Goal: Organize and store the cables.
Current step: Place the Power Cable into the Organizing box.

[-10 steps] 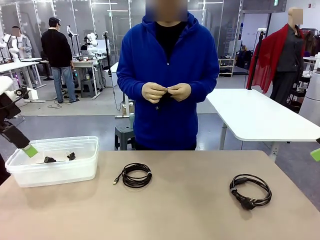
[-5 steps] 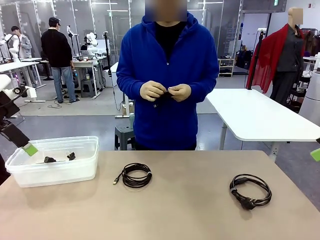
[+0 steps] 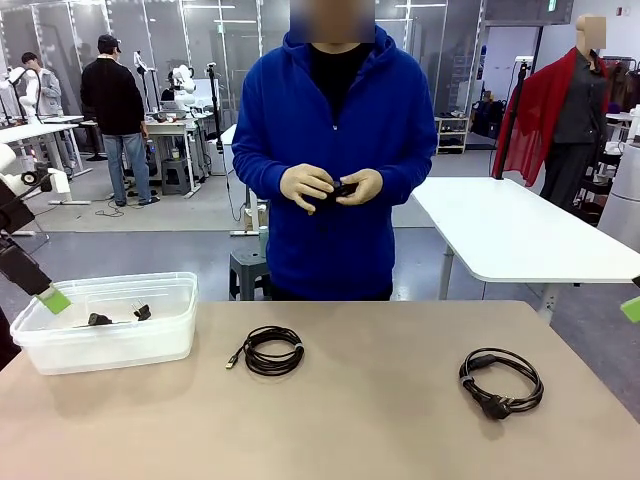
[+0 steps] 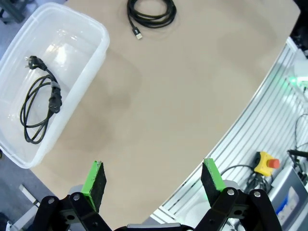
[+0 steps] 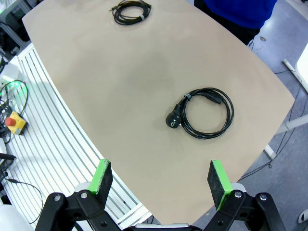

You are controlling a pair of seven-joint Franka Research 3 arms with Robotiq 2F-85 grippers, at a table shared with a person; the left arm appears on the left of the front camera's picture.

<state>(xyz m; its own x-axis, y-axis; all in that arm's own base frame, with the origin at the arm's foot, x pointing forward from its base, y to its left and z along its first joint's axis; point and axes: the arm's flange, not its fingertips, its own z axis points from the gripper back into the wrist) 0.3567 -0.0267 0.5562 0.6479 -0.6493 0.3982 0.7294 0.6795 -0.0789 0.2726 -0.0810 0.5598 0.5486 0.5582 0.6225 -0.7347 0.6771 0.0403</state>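
So both claws are wide apart and holding nothing. The left gripper (image 4: pixel 154 180) hangs over the near-left corner by the clear bin (image 3: pixel 100 285), and the right gripper (image 5: pixel 160 177) hangs off the near-right edge of the table (image 3: pixel 380 430).

Where the cables are:
- 1 cable in the bin (image 4: pixel 41 108), loosely coiled on its floor.
- 1 thin coil (image 3: pixel 272 352) lies flat around mid-table, just right of the bin, with its little plug tail poking out toward the bin.
- 1 thicker power cable (image 5: pixel 206 113) lies flat on the right half, well apart from the thin coil.
- The person's hands (image 3: pixel 330 187) are fiddling with a small dark thing at chest height. Too small to tell what it is.

The bit that matters for the next move, I reckon: the power cable lies straight out ahead of the right claw, a touch toward its right finger, and the right arm is clearly the closer one. The coil is a slightly squashed oval, longer across the table, with the plug head on the robot-facing side. The thin coil is the left arm's job, being closer to the bin.
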